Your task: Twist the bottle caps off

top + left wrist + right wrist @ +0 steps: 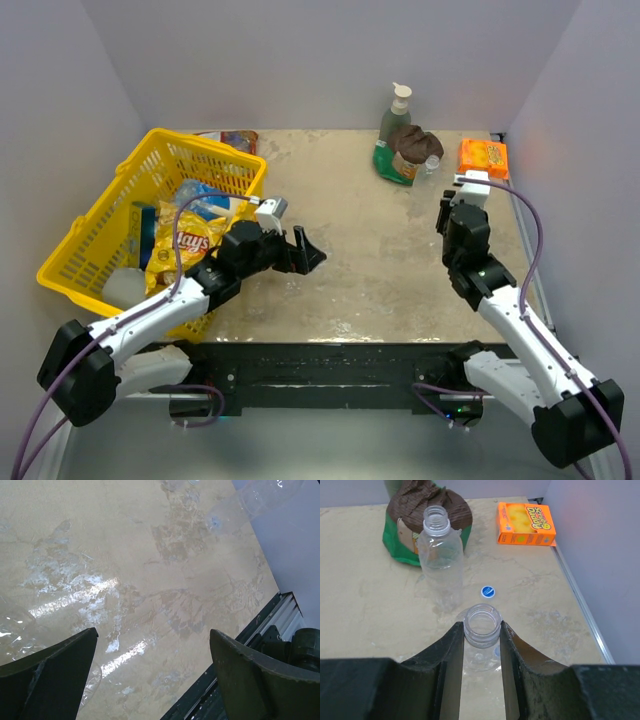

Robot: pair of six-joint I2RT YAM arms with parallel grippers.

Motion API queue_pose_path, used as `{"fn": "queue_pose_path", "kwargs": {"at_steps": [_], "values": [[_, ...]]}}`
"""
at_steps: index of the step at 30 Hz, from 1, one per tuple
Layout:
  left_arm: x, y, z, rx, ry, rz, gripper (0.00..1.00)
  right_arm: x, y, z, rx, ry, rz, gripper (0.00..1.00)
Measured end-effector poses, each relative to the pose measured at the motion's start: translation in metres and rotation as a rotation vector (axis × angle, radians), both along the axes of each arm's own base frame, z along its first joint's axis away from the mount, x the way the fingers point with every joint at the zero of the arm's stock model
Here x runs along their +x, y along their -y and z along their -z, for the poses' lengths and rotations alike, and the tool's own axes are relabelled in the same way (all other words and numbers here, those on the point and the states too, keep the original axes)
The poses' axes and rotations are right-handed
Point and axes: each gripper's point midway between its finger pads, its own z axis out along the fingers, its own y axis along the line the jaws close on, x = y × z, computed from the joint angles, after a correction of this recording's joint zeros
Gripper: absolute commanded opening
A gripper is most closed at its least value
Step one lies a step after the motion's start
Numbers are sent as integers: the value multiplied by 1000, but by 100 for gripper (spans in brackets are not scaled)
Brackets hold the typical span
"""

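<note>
Room across the table (380,262) — basket (85,235) left, bottles (441,555) far right.

3 btls (440,555) (481,630) (15,630); 2 blue caps (488,591)

Left tool (153,636) spread wide, clear bottle (267,497) top right

Counter: beige, mottled stone-look counter (370,260), with glossy smears.
Left edge: yellow plastic mesh basket (100,215).
Far edge: green pump soap bottle (397,110); in front of it, green bag with crumpled brown top (400,542).
Far right corner: orange cardboard box (526,524), lying flat.
By the bag: clear ribbed plastic bottle (440,555), upright, uncapped.
Just beside it: small blue round plastic cap (488,591), lying flat.
Nearer: second clear bottle (481,625), uncapped; its base seemingly rests on the counter.
</note>
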Motion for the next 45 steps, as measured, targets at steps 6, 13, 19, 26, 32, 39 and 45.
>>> {"fn": "queue_pose_path", "kwargs": {"at_steps": [6, 13, 19, 26, 32, 39, 45], "values": [[2, 0, 0, -2, -6, -13, 100, 12, 0, -1, 21, 28, -14, 0], [3, 0, 7, 6, -25, -16, 100, 20, -13, 13, 41, -12, -70, 0], [4, 2, 9, 12, -32, -16, 100, 25, -18, 27, 41, -52, -86, 0], [5, 3, 8, 11, -31, -16, 100, 29, -20, 31, 49, -58, -85, 11], [5, 3, 9, 12, -32, -16, 100, 29, -19, 31, 58, -57, -74, 49], [7, 5, 9, 14, -35, -15, 100, 31, -23, 30, 72, -80, -84, 61], [9, 6, 5, 9, -28, -15, 100, 37, -28, 20, 83, -85, -95, 79]]}}
